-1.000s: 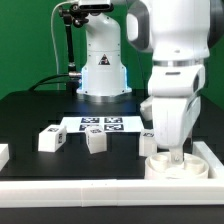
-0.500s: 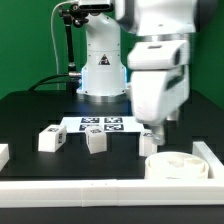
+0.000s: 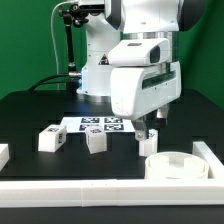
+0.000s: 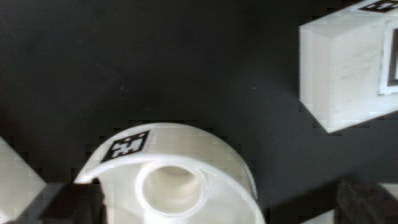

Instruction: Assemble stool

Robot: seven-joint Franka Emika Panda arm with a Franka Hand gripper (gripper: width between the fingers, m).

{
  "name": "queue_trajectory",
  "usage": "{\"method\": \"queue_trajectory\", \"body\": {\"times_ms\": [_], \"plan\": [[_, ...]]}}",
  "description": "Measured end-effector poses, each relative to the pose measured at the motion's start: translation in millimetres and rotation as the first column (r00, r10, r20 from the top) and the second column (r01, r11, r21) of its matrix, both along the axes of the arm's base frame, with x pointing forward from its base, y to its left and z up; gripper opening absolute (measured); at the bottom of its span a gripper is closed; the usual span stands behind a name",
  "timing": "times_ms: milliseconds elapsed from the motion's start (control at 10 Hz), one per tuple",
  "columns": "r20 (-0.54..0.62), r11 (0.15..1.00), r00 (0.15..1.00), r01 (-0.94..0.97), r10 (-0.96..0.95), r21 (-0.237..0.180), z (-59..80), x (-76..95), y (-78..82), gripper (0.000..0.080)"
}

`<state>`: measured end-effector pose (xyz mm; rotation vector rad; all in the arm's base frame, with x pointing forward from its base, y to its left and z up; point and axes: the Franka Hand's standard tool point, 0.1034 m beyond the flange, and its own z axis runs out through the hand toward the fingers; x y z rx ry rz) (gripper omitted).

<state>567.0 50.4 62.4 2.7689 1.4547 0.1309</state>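
Note:
The round white seat (image 3: 176, 165) lies at the front on the exterior view's right. Two white legs (image 3: 52, 139) (image 3: 96, 141) stand apart on the black table. A third leg (image 3: 147, 143) stands just behind the seat. My gripper (image 3: 150, 122) hangs open above the seat's left edge, touching nothing. In the wrist view a rounded white part (image 4: 169, 170) with a tag and a round hollow lies below, between the dark fingertips (image 4: 68, 200) of my gripper (image 4: 214, 205). Another tagged leg (image 4: 347, 75) lies apart from it. A straight-edged white piece (image 4: 11, 180) shows at the edge.
The marker board (image 3: 103, 125) lies behind the legs, in front of the arm's base (image 3: 103, 75). White rails (image 3: 100, 190) edge the table at the front and on the exterior view's right (image 3: 208, 152). A white block (image 3: 3, 155) sits at the left edge.
My gripper was down in the seat. It has opened wider, risen out of it empty, and moved toward the exterior view's left, above the seat's left edge.

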Motion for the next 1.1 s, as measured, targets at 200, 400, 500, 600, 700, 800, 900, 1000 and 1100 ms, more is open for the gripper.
{"method": "queue_trajectory", "body": {"times_ms": [200, 400, 500, 600, 700, 800, 900, 1000, 1100], "plan": [[0.003, 0.981, 0.981, 0.192, -0.192, 0.023, -0.5, -1.1, -3.5, 0.0649], [-0.005, 0.911, 0.913, 0.409, -0.409, 0.047, -2.1, -8.3, -7.1, 0.0649], [-0.022, 0.861, 0.864, 0.504, -0.504, 0.062, -3.5, -9.8, -6.0, 0.0649], [-0.032, 0.826, 0.829, 0.559, -0.559, 0.070, -3.6, -9.9, -4.7, 0.0649], [-0.042, 0.790, 0.794, 0.608, -0.607, 0.077, -3.7, -10.0, -3.4, 0.0649], [-0.052, 0.757, 0.761, 0.648, -0.646, 0.083, -3.8, -10.1, -2.6, 0.0649], [-0.070, 0.691, 0.697, 0.717, -0.714, 0.091, -3.9, -10.4, -0.6, 0.0649], [-0.084, 0.637, 0.643, 0.765, -0.761, 0.096, -4.0, -10.5, 0.3, 0.0649], [-0.109, 0.536, 0.544, 0.839, -0.832, 0.094, -4.5, -11.7, -1.3, 0.0649]]}}
